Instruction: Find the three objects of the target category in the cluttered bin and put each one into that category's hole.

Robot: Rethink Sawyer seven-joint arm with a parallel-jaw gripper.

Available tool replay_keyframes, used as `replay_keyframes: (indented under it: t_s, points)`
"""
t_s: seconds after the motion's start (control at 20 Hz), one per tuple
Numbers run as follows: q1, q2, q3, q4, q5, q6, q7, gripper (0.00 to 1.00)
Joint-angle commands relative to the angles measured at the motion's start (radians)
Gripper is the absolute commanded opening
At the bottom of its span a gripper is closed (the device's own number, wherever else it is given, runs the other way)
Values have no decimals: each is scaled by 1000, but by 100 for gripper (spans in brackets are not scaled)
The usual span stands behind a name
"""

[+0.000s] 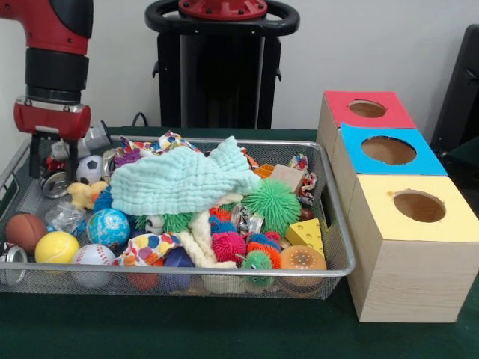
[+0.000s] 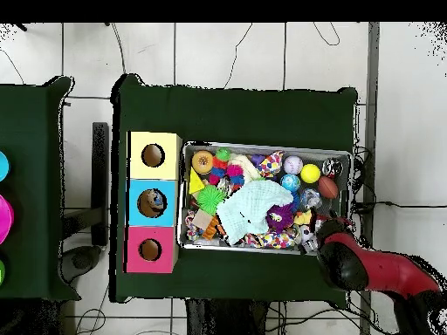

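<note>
the gripper (image 1: 54, 166) hangs low over the far corner of the mesh bin (image 1: 340, 258), its fingers spread apart. the toys remain in the bin; the three boxes' holes (image 1: 419, 206) look empty, so the sorting seems barely begun.

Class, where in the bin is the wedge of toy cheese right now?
In the front view, the cheese wedge lies at the mesh bin's right end, below the green spiky ball and above the doughnut toy.

The bin (image 1: 333, 224) is crowded; a cloth (image 1: 183, 179) covers its middle, hiding what lies under it. The arm (image 1: 52, 75) fills the bin's corner by the soccer ball (image 1: 89, 169). All three box holes (image 1: 419, 206) stand unobstructed.
</note>
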Motion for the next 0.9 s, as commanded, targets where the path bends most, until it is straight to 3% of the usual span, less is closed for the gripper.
replay_keyframes:
  t_s: [0.05, 0.55, 0.9]
  points:
    - [-16, 103, 115, -23, -42, -84, 65, 100]
    - [-19, 200, 86, -82, -92, -194, 60, 100]
    - [-8, 179, 57, -133, -125, -240, 55, 100]
